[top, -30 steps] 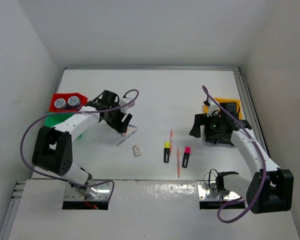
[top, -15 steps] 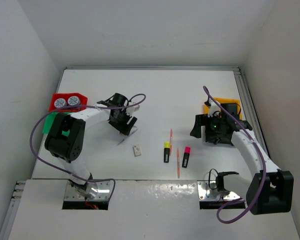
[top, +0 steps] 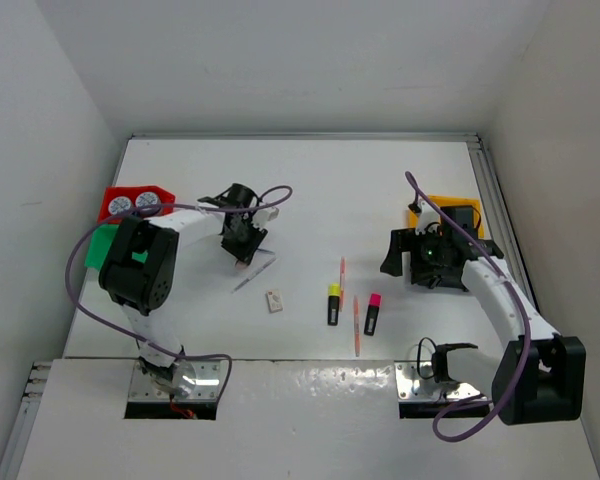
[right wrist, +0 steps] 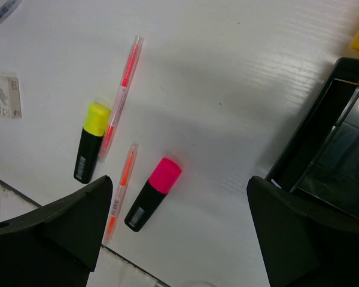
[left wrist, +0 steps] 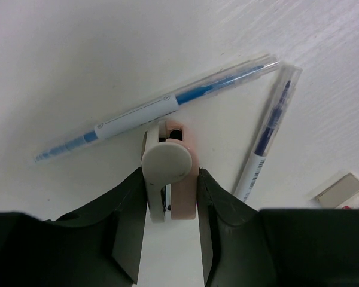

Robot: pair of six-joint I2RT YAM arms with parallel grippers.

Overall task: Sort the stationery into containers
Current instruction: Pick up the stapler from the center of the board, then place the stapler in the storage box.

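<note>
My left gripper (top: pixel 242 245) is shut on a pink and white stapler, low over the table. Two thin blue pens (left wrist: pixel 161 110) (left wrist: pixel 266 137) lie just beyond it, and they also show in the top view (top: pixel 255 272). A small box of staples lies nearby. The yellow highlighter (right wrist: pixel 91 140), pink highlighter (right wrist: pixel 152 194) and two orange pens (right wrist: pixel 122 89) (right wrist: pixel 122 191) lie mid-table. My right gripper (right wrist: pixel 179 221) is open and empty above the table beside the black bin (right wrist: pixel 335 155).
The red bin (top: pixel 110 198) at far left holds two tape rolls (top: pixel 121 205) (top: pixel 147 201). The green bin (top: pixel 100 245) sits just in front of it. The yellow-orange bin (top: pixel 445 205) stands behind the black bin (top: pixel 435 270). Walls enclose the table on three sides.
My left arm has swung its elbow inward and its gripper has shifted slightly right toward the pens. The right arm has not moved.
</note>
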